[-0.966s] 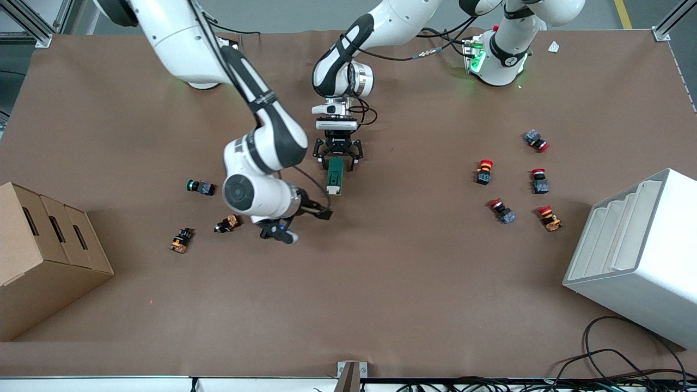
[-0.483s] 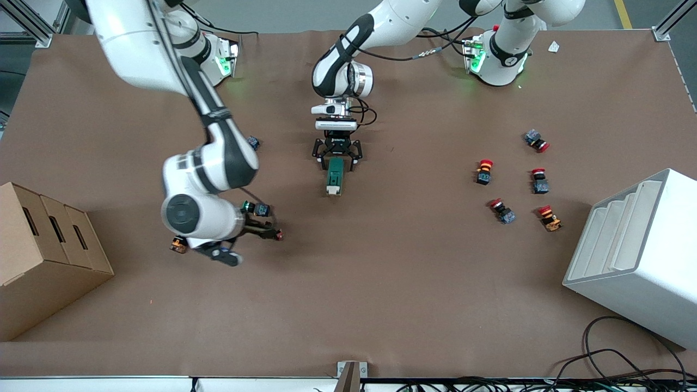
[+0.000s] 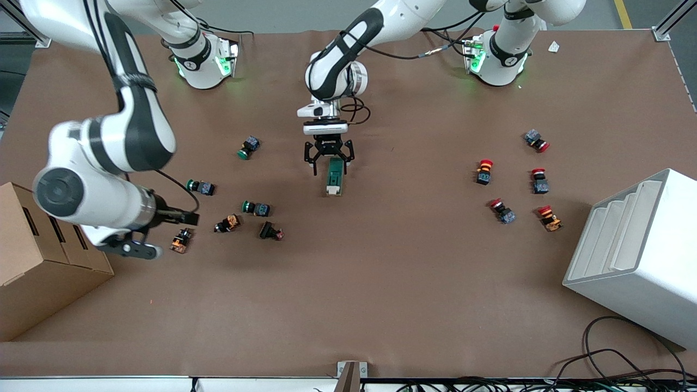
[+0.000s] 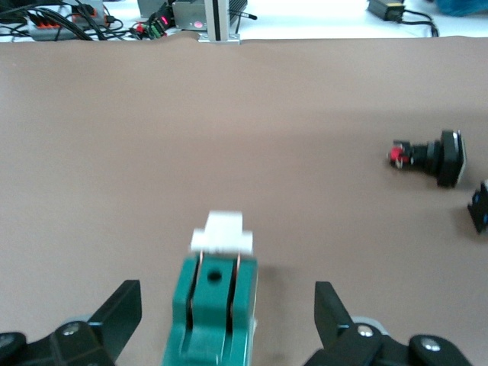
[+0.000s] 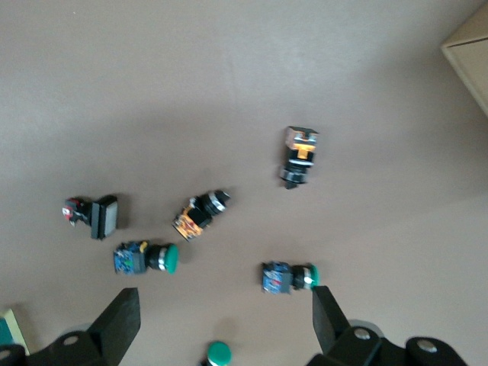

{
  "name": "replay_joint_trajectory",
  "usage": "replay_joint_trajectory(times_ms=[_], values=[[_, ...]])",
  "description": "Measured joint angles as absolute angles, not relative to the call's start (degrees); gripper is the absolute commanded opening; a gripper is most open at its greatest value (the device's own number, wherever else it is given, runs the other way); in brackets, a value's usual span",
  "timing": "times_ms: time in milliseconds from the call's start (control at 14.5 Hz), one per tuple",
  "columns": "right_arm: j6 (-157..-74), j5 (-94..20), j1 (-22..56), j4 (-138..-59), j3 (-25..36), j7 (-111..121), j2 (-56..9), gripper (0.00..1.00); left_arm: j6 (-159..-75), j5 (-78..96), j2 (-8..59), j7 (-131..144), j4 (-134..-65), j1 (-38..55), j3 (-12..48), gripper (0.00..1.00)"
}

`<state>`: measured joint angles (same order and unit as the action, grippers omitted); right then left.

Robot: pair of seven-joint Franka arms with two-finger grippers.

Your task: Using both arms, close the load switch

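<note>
The load switch (image 3: 333, 175), a dark green block with a white lever (image 3: 331, 190) at its end nearer the front camera, lies on the brown table mid-way between the arms. My left gripper (image 3: 329, 159) is low over its other end, open, with a finger on each side and a gap to each. In the left wrist view the switch (image 4: 215, 313) and its lever (image 4: 223, 235) lie between the fingers (image 4: 122, 305). My right gripper (image 3: 173, 235) is open and empty, up over the push buttons by the cardboard box; its wrist view shows open fingers (image 5: 122, 316).
Several green, orange and red push buttons (image 3: 256, 207) lie toward the right arm's end; several red ones (image 3: 483, 170) toward the left arm's end. A cardboard box (image 3: 43, 261) stands at the right arm's end, a white rack (image 3: 637, 256) at the left arm's end.
My right arm has swung away from the load switch toward the cardboard box. My left gripper has shifted slightly toward the right arm's end. The switch has not moved.
</note>
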<state>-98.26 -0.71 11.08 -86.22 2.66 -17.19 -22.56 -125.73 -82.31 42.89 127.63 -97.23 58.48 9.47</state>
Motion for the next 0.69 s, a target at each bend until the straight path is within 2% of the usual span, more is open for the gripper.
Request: replay_joint_trajectory(times_ms=[483, 690], values=[[-93.73, -0.45, 1.69, -85.61, 2.75, -1.7, -15.95, 1.0, -126.07, -54.56, 38.94, 97.01, -86.06, 54.03, 9.25, 1.0], [-89.48, -0.44, -1.23, -82.05, 2.74, -0.3, -15.08, 1.0, -125.3, -43.67, 35.66, 88.97, -83.84, 51.13, 8.99, 1.0]])
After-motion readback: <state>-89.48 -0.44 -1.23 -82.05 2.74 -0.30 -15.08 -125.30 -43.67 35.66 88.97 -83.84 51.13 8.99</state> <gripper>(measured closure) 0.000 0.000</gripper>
